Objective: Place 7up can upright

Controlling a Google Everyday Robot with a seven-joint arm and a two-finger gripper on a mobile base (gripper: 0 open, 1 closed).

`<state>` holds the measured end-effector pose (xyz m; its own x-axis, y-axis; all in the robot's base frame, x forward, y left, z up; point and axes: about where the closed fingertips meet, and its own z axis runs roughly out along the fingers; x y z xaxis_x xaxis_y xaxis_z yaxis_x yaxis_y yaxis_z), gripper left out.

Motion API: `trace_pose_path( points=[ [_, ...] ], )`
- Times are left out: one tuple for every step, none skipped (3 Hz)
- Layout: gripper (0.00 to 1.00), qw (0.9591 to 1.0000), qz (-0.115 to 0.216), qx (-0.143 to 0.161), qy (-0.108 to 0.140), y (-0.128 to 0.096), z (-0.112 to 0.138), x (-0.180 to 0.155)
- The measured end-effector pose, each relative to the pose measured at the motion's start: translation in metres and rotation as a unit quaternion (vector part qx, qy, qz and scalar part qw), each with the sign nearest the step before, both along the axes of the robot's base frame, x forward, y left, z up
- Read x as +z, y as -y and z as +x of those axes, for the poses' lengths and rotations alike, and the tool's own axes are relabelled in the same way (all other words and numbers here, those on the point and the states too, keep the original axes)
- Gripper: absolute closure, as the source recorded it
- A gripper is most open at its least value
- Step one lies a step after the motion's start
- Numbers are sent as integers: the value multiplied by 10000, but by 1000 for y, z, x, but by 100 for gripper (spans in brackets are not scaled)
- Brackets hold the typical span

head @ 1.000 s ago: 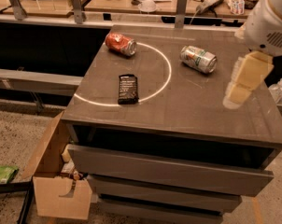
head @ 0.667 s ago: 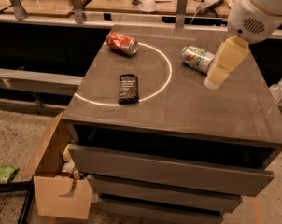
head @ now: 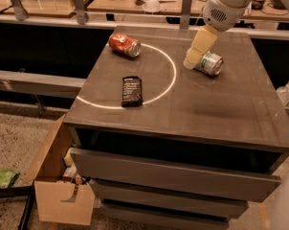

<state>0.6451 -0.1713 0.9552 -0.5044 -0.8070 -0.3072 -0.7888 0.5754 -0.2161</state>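
The tool [head: 190, 62] hangs at upper right, against the 7up can [head: 211, 64] lying sideways on the counter [head: 206, 114]; its grip cannot be told.

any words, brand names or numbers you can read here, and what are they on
No text can be read.
7up can, lying beside the gripper: green label markings, blurred.
red-orange can: print blurred.
black packet: pale print, too small.

Matt cream plastic hand [head: 191, 61] at shiny metal 7up can [head: 210, 64], on matt tabletop [head: 206, 114].
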Motion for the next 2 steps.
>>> trace_pose_path(
  points=[
    [0,9997,-232,101,-61,-2,45,-24],
    [0,9984,-520,109,-182,13,85,-56]
  ],
)
